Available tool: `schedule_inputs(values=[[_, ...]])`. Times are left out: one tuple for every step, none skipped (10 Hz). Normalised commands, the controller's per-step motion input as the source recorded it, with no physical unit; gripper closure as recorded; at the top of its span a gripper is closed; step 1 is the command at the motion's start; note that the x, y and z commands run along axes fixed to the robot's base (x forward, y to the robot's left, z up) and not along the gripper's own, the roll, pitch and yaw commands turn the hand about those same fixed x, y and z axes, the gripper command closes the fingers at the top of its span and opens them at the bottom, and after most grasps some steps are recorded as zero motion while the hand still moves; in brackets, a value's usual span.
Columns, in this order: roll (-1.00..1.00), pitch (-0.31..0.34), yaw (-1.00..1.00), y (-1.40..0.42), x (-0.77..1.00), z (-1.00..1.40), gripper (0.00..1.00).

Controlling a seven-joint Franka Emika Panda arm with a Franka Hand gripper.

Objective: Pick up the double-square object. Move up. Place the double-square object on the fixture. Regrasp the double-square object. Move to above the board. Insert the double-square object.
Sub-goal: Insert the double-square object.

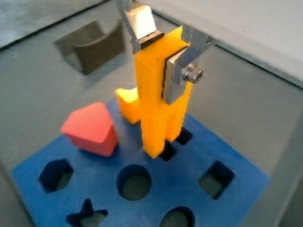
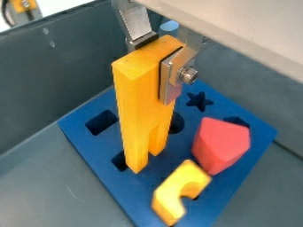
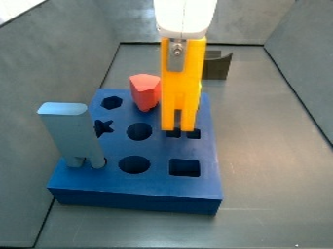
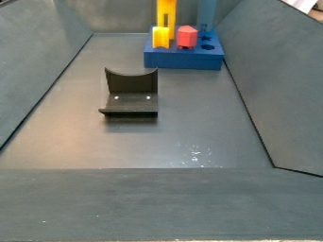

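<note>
My gripper (image 1: 164,55) is shut on the top of the double-square object (image 1: 159,99), a long orange-yellow block held upright. Its silver fingers (image 2: 178,73) press on two opposite faces. The lower end of the double-square object (image 3: 180,83) hangs just above the blue board (image 3: 130,187), not yet in the pair of square holes (image 3: 184,132). In a wrist view the block (image 2: 138,106) ends over a hole near the board's (image 2: 101,146) edge. The dark fixture (image 4: 130,95) stands bare on the floor, apart from the board (image 4: 190,59).
A red peg (image 3: 143,90), a stubby yellow block (image 2: 178,191) and a tall pale-blue block (image 3: 68,131) stand in the board. Open star, hexagon, round and square holes surround them. Grey bin walls (image 4: 44,66) close in the floor.
</note>
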Motion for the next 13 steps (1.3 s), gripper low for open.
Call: schedule_inputs(values=[[0.0, 0.0, 0.0, -0.04, 0.0, 0.0, 1.0], [0.06, 0.0, -0.47, -0.6, 0.28, -0.23, 1.0], [0.11, 0.0, -0.52, -0.55, 0.21, -0.24, 1.0], [0.0, 0.024, -0.25, -0.12, 0.23, 0.0, 1.0], [0.0, 0.0, 0.03, 0.18, 0.05, 0.0, 1.0], [-0.06, 0.029, 0.22, 0.55, 0.1, -0.13, 1.0], [-0.02, 0.0, 0.0, 0.0, 0.0, 0.0, 1.0], [0.0, -0.016, 0.0, 0.0, 0.0, -0.07, 1.0], [0.09, -0.057, 0.0, -0.1, -0.03, -0.4, 1.0], [0.15, -0.05, -0.06, -0.04, 0.0, -1.0, 1.0], [0.14, 0.0, -0.08, 0.0, 0.12, -1.0, 1.0], [0.11, 0.0, -0.02, 0.01, 0.2, -1.0, 1.0], [0.1, 0.0, 0.0, 0.01, 0.26, -1.0, 1.0]])
